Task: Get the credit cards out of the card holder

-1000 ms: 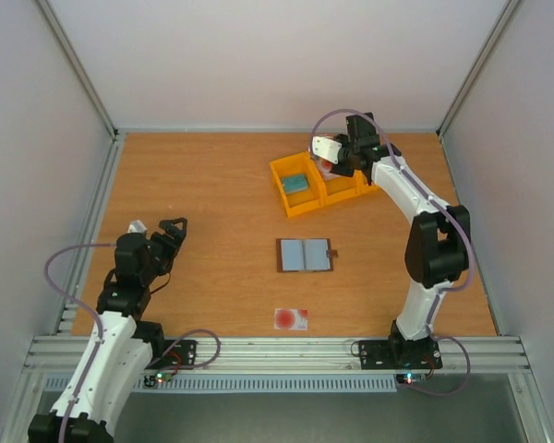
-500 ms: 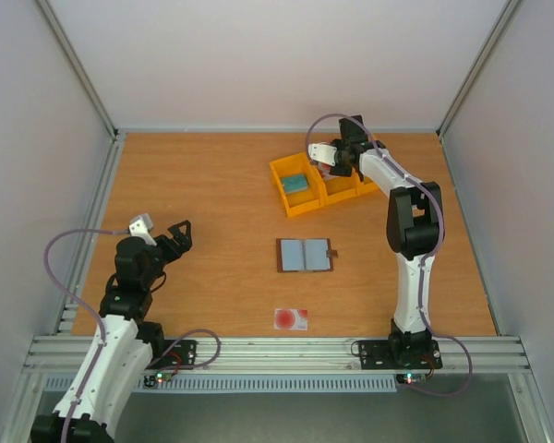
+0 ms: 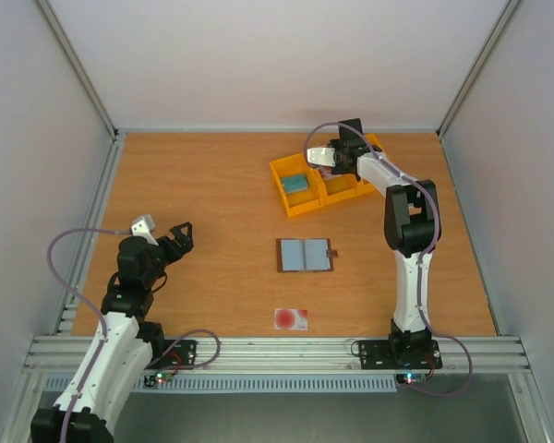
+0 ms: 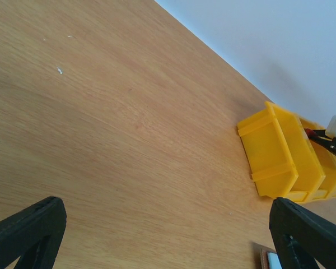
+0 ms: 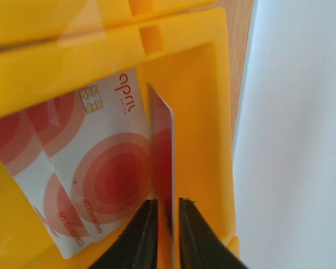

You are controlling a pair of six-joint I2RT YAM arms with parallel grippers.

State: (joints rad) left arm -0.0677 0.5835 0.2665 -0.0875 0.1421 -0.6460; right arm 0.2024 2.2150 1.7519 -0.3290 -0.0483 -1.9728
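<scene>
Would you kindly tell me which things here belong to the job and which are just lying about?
Job: card holder, upright card, right gripper, binned cards, loose card.
Lying about: blue block in the bin.

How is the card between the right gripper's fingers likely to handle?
Probably stiff: the card stands straight on edge beyond the right gripper, with no visible bend. Likely light, since it is thin. Once clear of the fingers, it would likely tip flat onto the cards in the yellow bin.
</scene>
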